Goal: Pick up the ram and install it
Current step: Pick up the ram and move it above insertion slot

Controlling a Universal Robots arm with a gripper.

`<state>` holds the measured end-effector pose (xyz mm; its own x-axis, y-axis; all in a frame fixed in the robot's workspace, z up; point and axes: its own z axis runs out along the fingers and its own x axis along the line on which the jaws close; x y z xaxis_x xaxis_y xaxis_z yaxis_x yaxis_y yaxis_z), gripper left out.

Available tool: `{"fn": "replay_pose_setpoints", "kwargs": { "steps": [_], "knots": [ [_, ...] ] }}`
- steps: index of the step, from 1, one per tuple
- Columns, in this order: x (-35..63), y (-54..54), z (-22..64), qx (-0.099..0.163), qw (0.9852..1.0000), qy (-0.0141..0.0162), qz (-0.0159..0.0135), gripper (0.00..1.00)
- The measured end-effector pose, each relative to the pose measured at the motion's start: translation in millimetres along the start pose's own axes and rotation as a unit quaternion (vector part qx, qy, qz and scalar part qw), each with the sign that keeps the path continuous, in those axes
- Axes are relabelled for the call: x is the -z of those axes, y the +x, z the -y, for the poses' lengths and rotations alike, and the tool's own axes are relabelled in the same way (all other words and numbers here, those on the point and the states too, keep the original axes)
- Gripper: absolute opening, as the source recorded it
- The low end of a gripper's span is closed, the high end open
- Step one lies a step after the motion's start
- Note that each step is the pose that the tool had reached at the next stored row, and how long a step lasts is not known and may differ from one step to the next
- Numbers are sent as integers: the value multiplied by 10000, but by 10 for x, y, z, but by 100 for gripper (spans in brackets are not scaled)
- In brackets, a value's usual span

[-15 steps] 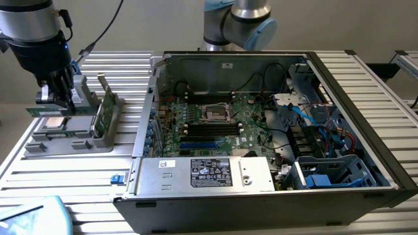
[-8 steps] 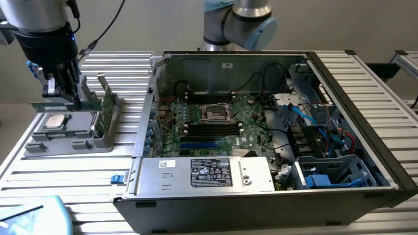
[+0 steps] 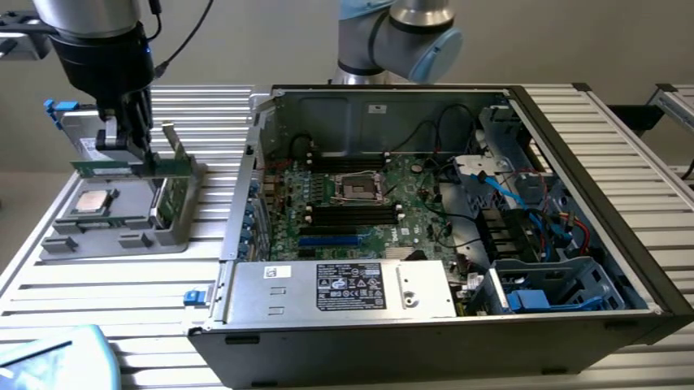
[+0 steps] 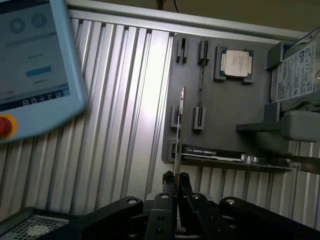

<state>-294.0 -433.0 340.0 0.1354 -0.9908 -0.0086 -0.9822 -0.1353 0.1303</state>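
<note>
The ram (image 3: 109, 168) is a narrow green stick, and my gripper (image 3: 136, 154) is shut on its upper edge. It hangs level just above the grey parts tray (image 3: 97, 240), at the exterior view's left. In the wrist view the ram (image 4: 179, 135) is seen edge-on as a thin strip running out from between the black fingers (image 4: 167, 182) of the gripper (image 4: 176, 181), over the tray's slotted holders (image 4: 199, 117). The open computer case (image 3: 586, 130) lies at the exterior view's right, with the motherboard (image 3: 418, 191) and its dark memory slots (image 3: 347, 215) facing up.
On the tray sit a square silver processor (image 3: 93, 201), a green card with a metal bracket (image 3: 174, 191) and a hard drive (image 4: 295, 70). A teach pendant (image 4: 35, 65) lies on the ribbed table near the tray. The power supply (image 3: 347, 288) and cables (image 3: 509, 195) crowd the case.
</note>
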Motion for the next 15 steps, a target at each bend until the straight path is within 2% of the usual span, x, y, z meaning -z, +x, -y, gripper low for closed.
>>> {"fn": "replay_pose_setpoints", "kwargs": {
  "steps": [2, 7, 15],
  "knots": [
    [47, 10, 68, 0, 10000, 0, 0, 14],
    [210, 26, 162, 0, 10000, 0, 0, 14],
    [415, 74, 437, 0, 10000, -1, 0, 14]
  ]
}}
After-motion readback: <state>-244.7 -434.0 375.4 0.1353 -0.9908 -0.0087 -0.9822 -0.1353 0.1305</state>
